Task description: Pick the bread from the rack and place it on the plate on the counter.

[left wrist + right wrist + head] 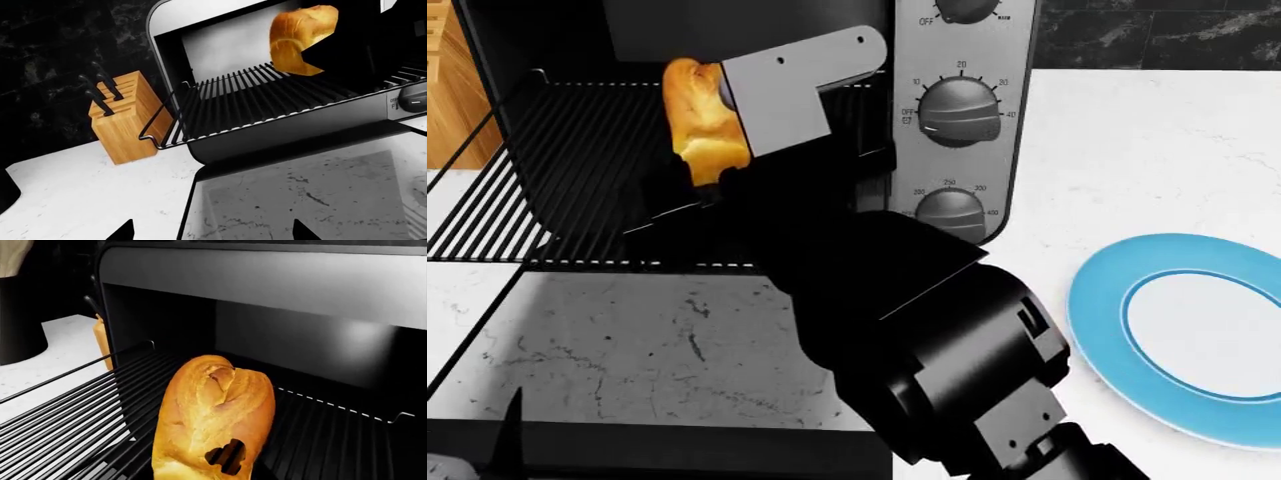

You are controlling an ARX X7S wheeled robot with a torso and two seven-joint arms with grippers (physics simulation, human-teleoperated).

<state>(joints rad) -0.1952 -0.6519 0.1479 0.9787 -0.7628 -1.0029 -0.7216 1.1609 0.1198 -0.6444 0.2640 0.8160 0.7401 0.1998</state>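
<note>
Right pincer (714,150): reaching into the open oven mouth from the front, clamped on the bread (701,120). In the head view its grey bracket and black arm hide most of the fingers. In the right wrist view a dark fingertip (225,457) shows pressed into the lower end of the loaf.

Bread: golden-brown, darker on the domed crust. It is held clear above the rack (574,170); the left wrist view shows it hanging over the bars with open space beneath it, tilted on end, not lying flat. It sits within the oven opening, about midway across.

Rack: black wire grille, drawn partly out of the oven, its raised wire rim projecting past the oven's front edge. Beneath its front lies the lowered oven door (654,340), flat, grey and speckled.

Left pincer (212,234): only two dark fingertips visible at the frame edge of its own wrist view, standing well apart over the oven door, holding nothing.

Plate (1121,290): blue rim, white centre, resting on the white worktop (1148,130) beside the oven on the robot's right, well apart from the bread. Nothing lies on it.

Knife block (123,117): wooden, dark handles protruding, standing on the worktop on the robot's left of the oven, just beside the rack's projecting corner.
</note>
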